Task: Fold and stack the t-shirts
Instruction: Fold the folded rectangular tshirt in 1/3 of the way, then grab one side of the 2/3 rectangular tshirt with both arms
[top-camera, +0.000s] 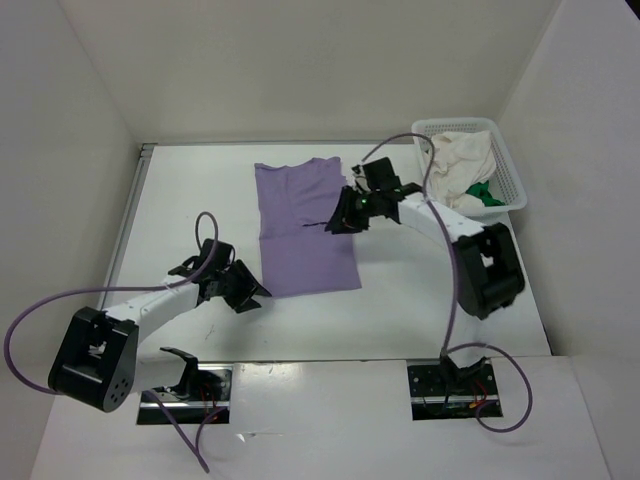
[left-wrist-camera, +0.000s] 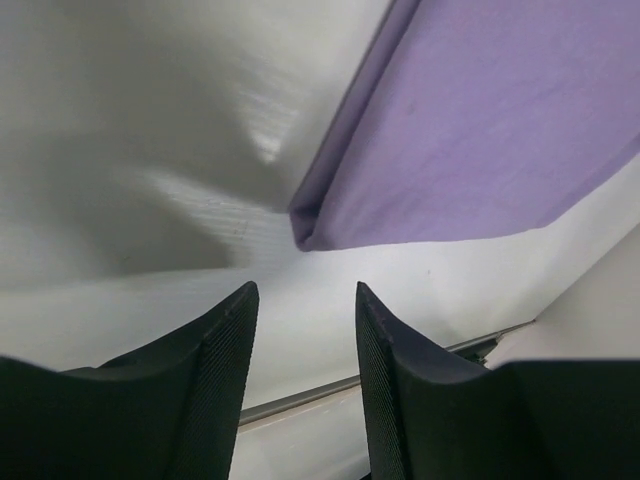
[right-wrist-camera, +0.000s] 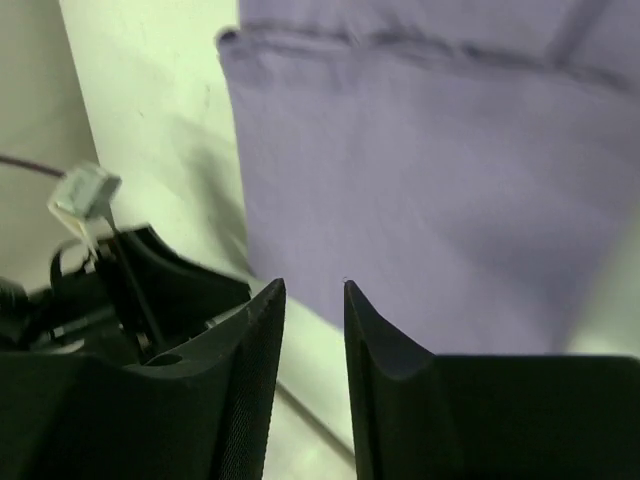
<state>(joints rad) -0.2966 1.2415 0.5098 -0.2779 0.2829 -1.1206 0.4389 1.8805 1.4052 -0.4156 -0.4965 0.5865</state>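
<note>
A lavender purple t-shirt (top-camera: 303, 222) lies flat on the table, folded into a long strip. Its near left corner (left-wrist-camera: 310, 232) shows in the left wrist view, and its broad surface (right-wrist-camera: 430, 200) fills the right wrist view. My left gripper (top-camera: 252, 291) hovers just off that near left corner, open, nothing between its fingers (left-wrist-camera: 225, 340). My right gripper (top-camera: 342, 222) hangs over the strip's right edge, open and empty, fingertips (right-wrist-camera: 268, 300) apart. A cream white t-shirt (top-camera: 462, 160) and a bright green one (top-camera: 487, 194) lie in the basket.
A white mesh basket (top-camera: 508, 160) stands at the back right of the table. White walls enclose the table on three sides. The left arm's base (top-camera: 95, 357) and purple cables sit at the near edge.
</note>
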